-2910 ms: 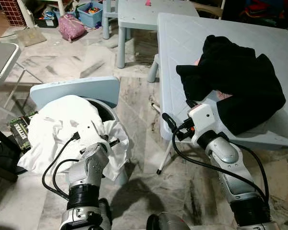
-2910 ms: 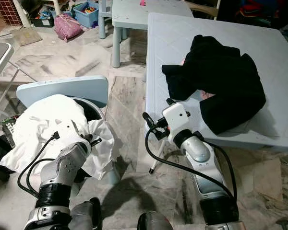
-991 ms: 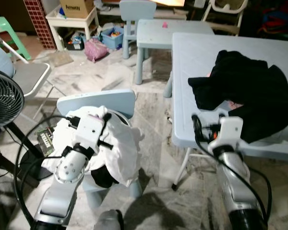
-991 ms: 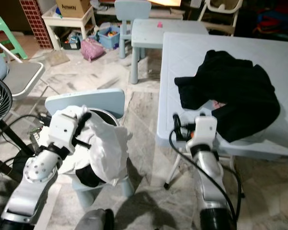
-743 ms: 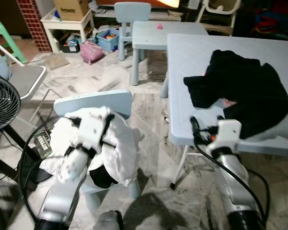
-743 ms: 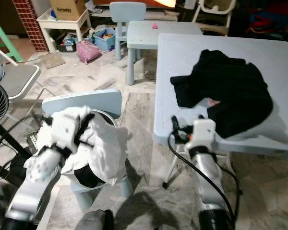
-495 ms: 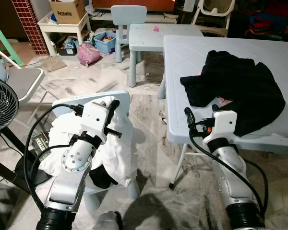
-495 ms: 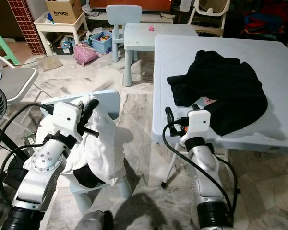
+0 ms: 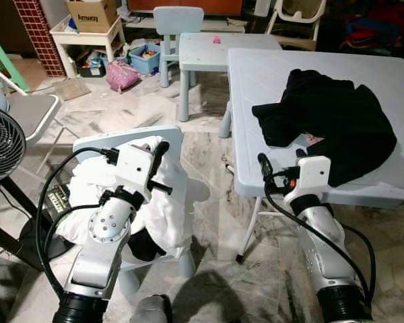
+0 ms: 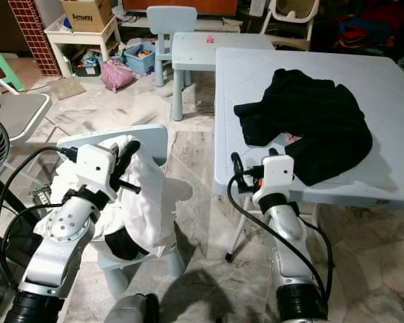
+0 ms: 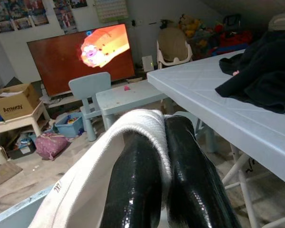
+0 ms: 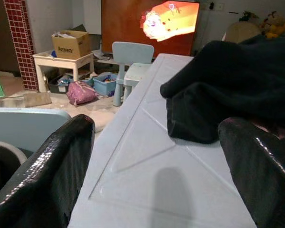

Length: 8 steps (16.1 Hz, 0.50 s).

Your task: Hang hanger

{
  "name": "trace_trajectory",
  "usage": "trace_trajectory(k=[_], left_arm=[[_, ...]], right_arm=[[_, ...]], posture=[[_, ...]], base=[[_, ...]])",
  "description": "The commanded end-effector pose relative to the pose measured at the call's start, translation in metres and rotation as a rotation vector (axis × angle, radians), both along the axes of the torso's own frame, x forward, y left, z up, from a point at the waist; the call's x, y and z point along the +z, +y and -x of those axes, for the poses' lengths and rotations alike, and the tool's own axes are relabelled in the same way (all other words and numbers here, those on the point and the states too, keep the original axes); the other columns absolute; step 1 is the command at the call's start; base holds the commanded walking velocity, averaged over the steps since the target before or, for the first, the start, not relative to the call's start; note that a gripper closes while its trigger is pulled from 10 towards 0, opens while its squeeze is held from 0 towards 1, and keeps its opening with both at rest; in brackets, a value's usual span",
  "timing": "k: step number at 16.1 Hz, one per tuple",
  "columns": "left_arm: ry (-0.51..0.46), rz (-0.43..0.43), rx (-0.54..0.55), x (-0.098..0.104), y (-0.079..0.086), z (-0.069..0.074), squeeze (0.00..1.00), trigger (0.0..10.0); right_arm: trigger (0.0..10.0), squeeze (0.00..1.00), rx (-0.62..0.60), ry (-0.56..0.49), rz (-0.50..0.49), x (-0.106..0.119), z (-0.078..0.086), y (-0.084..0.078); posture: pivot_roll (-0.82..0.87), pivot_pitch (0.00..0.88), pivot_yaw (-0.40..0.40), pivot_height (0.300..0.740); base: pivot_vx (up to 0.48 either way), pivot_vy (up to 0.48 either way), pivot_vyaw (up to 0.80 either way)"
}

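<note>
Through my left eye, my left gripper [image 9: 158, 149] is raised in front of the small blue chair [image 9: 94, 142], its black fingers pinched on a fold of the white garment [image 9: 170, 202], which hangs from the grip down over the chair seat. The rest of the white cloth lies heaped on the chair beside my forearm. My right gripper [image 9: 301, 153] sits at the near edge of the large pale blue table [image 9: 256, 81], just short of the black garment [image 9: 337, 124] piled there. A pink bit [image 9: 315, 139] peeks out from under the black cloth just beyond that gripper; I cannot tell whether it is the hanger. A fan [image 9: 3, 145] stands well off to my left.

My right eye gives the same layout: white garment [image 10: 151, 195] draped from the left gripper, black garment [image 10: 310, 128] on the table, near the right gripper's front.

In the left wrist view, my two fingers [image 11: 137, 185] are clenched together with a band of white cloth [image 11: 147, 123] folded over and between them. The big table and black garment [image 11: 266, 76] lie off to one side, apart from this grip.

In the right wrist view, my fingers [image 12: 52, 166] are spread wide, holding nothing. The table surface [image 12: 147, 180] lies between them, and the black garment [image 12: 218, 99] sits just ahead, close to one fingertip.
</note>
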<state>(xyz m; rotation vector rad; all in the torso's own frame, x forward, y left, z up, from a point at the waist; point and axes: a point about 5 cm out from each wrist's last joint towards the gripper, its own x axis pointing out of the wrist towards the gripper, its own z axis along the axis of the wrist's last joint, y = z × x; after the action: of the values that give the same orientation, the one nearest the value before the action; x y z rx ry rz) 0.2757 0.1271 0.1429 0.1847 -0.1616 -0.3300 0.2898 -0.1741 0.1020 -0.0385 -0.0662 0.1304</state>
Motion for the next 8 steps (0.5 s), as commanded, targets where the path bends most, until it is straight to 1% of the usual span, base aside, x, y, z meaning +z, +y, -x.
trace_trajectory(k=[1, 4, 8], left_arm=[[-0.017, -0.006, -0.016, 0.0032, -0.0034, -0.0007, 0.0, 10.0], [-0.012, -0.01, -0.031, 0.0031, -0.0072, 0.0003, 0.0, 10.0], [-0.006, -0.019, -0.041, 0.0024, -0.0079, 0.0016, 0.0, 10.0]], right_arm=[[10.0, 0.0, -0.004, 0.005, 0.001, 0.0002, 0.0003, -0.0015], [10.0, 0.0, -0.007, 0.011, 0.005, -0.0005, 0.0006, -0.0026], [10.0, 0.0, 0.0, 0.016, 0.005, -0.0015, -0.001, -0.0003]], posture=[[-0.03, 0.0, -0.015, 0.74], [-0.02, 0.0, -0.013, 0.74], [-0.01, 0.0, -0.015, 0.74]], base=[[-0.266, 0.0, 0.0], [-0.313, 0.0, 0.0], [-0.31, 0.0, 0.0]])
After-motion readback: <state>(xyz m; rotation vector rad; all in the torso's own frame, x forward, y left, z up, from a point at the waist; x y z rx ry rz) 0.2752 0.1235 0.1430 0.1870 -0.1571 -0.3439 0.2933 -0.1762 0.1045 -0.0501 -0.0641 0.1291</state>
